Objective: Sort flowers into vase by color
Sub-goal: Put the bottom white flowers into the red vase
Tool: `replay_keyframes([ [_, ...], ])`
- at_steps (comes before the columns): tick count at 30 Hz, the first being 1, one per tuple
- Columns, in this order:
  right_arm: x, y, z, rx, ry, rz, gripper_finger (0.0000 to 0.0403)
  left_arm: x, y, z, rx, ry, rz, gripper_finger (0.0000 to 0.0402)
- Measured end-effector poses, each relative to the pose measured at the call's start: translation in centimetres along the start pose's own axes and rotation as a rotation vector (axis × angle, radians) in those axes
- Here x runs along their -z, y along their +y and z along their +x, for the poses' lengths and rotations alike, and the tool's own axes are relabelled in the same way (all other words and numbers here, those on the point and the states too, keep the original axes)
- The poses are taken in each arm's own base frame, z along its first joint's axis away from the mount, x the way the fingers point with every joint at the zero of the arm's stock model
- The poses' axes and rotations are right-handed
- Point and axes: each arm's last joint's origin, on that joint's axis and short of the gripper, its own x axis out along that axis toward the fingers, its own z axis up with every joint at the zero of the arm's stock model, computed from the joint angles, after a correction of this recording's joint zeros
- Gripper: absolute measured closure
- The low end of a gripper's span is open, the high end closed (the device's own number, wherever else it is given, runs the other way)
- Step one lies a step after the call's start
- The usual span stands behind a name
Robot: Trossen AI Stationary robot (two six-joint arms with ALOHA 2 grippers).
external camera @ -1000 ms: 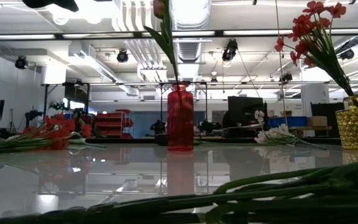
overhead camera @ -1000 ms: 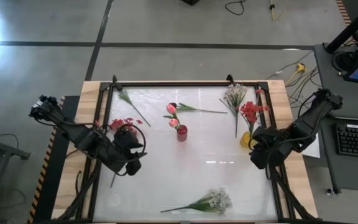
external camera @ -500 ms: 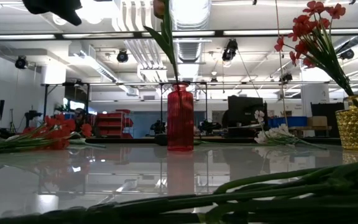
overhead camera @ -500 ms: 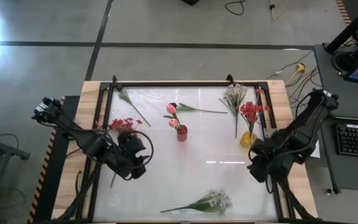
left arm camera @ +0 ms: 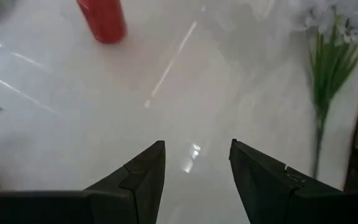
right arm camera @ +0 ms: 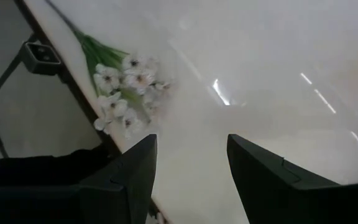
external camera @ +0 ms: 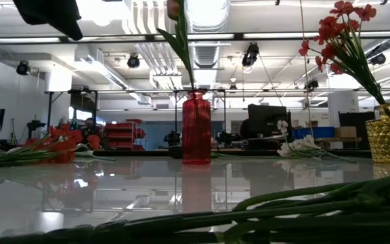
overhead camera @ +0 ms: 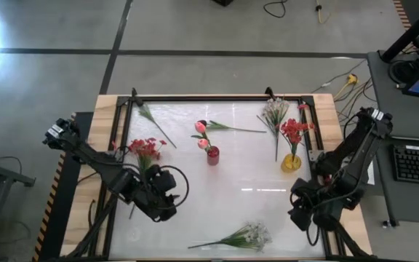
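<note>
My left gripper (overhead camera: 167,206) hangs released over bare white tabletop (overhead camera: 246,182), and my right gripper (overhead camera: 302,213) is parted too. Between them, at the near edge, lies the green-stemmed spray of tiny white blossoms (overhead camera: 247,235); the slim red ribbed vase (overhead camera: 213,155) stands mid-table holding a pink rosebud (overhead camera: 203,143).

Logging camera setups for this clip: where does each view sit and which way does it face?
High: overhead, straight down on table; both arms show.
Low: table height, level past red vase into the room; an arm's dark part at top.
Left wrist: behind open left pincer, facing tabletop.
Right wrist: behind open right pincer, facing tabletop.
Shared: white flower spray in both wrist views.
</note>
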Motion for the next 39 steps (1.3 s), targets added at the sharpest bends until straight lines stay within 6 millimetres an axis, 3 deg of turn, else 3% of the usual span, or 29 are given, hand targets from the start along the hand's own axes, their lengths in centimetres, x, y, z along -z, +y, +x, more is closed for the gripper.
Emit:
replay_keyframes([
  [11,1.3,2.5,3.6,-0.014,-0.011,-0.046,0.0216,2.4,-5.3,3.4,0.182,-0.022,0.022,0.0233],
  [18,2.6,5.0,7.8,-0.078,-0.046,-0.290,0.0216,3.6,-9.1,6.9,0.331,-0.128,0.117,0.0233],
  [22,3.4,6.2,11.1,-0.085,-0.133,-0.359,0.0216,4.1,-10.5,8.7,0.402,-0.173,0.155,0.0233],
  [29,4.5,8.7,15.1,0.016,-0.155,-0.525,0.0216,5.4,-10.8,11.2,0.371,-0.152,0.198,0.0233],
  [39,3.7,12.9,15.8,0.149,-0.238,-0.759,0.0216,6.0,-11.0,12.5,0.368,-0.126,0.205,0.0233],
])
